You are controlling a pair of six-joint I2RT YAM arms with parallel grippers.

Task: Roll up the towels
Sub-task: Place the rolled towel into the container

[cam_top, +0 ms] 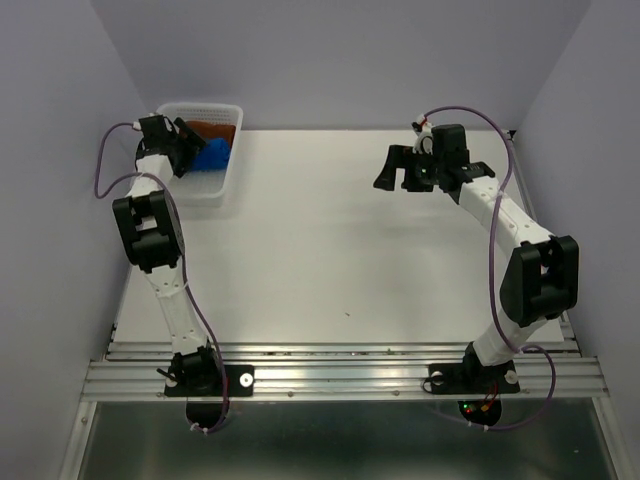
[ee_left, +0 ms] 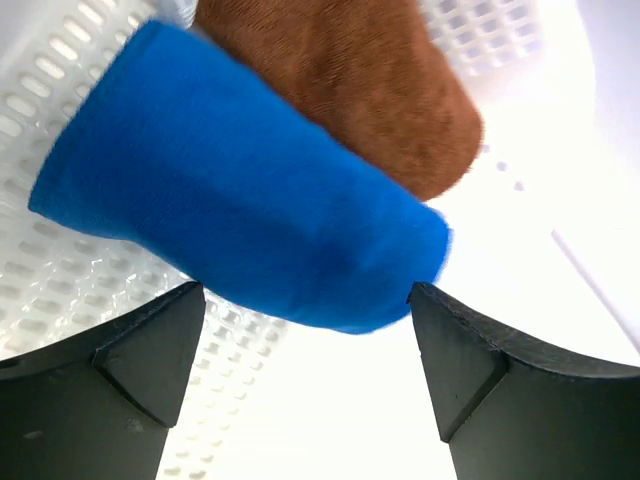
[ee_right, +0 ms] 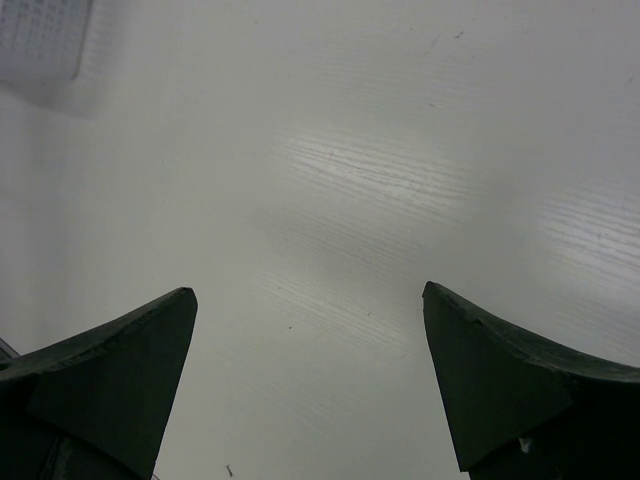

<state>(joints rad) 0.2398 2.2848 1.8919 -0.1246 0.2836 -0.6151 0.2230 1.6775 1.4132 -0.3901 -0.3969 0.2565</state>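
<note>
Left wrist view: how do we read the left gripper (ee_left: 305, 300)?

We see its fingers (ee_left: 150, 350) spread wide, clamping nothing. The blue towel (ee_left: 240, 190), rolled, lies just past the tips, its near edge dipping between them. Whether a tip touches it we cannot tell.

And beyond that?

The brown towel (ee_left: 370, 90), rolled too, lies against the blue one's far side, both inside the white mesh basket (ee_left: 40, 290).

Where do we place that basket?

At the far left corner of the table (cam_top: 330, 250), seen from above.

What of the right gripper (ee_right: 310, 300)?

Its fingers gape as well, with tabletop showing between them. We find it hovering over the far right of the table, well apart from both towels.
</note>
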